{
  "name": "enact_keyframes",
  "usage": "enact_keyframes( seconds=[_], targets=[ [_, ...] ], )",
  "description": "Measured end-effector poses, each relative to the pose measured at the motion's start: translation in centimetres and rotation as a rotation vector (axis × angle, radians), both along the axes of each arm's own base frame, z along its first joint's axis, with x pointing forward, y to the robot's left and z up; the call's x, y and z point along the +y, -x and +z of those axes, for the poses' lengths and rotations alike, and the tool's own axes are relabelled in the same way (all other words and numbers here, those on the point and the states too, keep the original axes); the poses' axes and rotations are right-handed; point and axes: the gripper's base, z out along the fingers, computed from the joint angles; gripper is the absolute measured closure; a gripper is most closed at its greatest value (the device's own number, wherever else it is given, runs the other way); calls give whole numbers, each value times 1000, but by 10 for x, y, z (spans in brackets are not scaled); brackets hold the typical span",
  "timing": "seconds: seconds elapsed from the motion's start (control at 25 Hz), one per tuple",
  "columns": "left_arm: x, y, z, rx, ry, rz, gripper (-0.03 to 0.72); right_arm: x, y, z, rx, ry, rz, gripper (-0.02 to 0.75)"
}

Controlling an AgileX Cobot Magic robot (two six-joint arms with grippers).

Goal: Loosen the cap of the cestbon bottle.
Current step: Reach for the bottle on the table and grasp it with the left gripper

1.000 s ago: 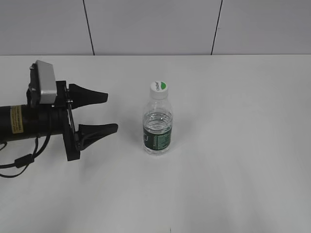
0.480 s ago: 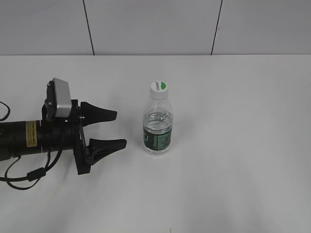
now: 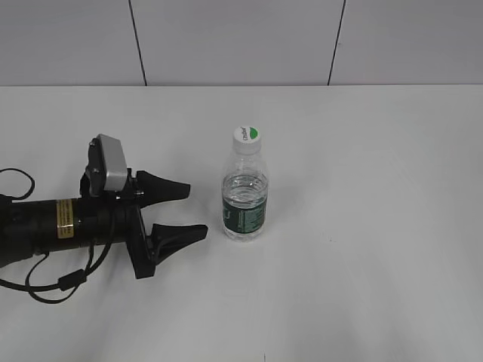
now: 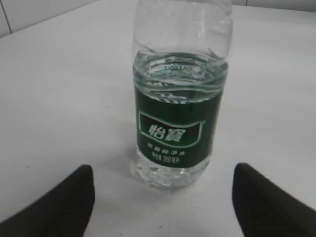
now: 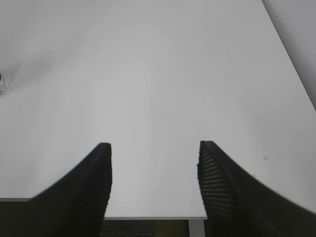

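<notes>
Left gripper (image 3: 196, 210) is advancing low across the table (image 3: 377, 226) toward the cestbon bottle (image 3: 245, 197), jaws spread wide and empty, now just beside its green-labelled lower body after starting well to the left a second ago. That bottle is standing upright mid-table with the cap (image 3: 246, 136) untouched, so a steadying grasp looks imminent. Right gripper (image 5: 154, 168) is waiting open and empty over bare tabletop.

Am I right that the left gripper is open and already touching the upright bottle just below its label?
Not quite: the left gripper is open, but apart from the upright bottle. The exterior view shows bare table between its fingertips and the bottle.
</notes>
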Motion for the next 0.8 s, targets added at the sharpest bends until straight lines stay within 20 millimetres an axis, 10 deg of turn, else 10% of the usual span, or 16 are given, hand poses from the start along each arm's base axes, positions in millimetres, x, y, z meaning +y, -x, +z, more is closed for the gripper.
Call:
enact_keyframes(
  seconds=[0.8],
  targets=[
    [-39,6,3,19,40,43,161,0,0,0,0,0,0,311]
  ],
)
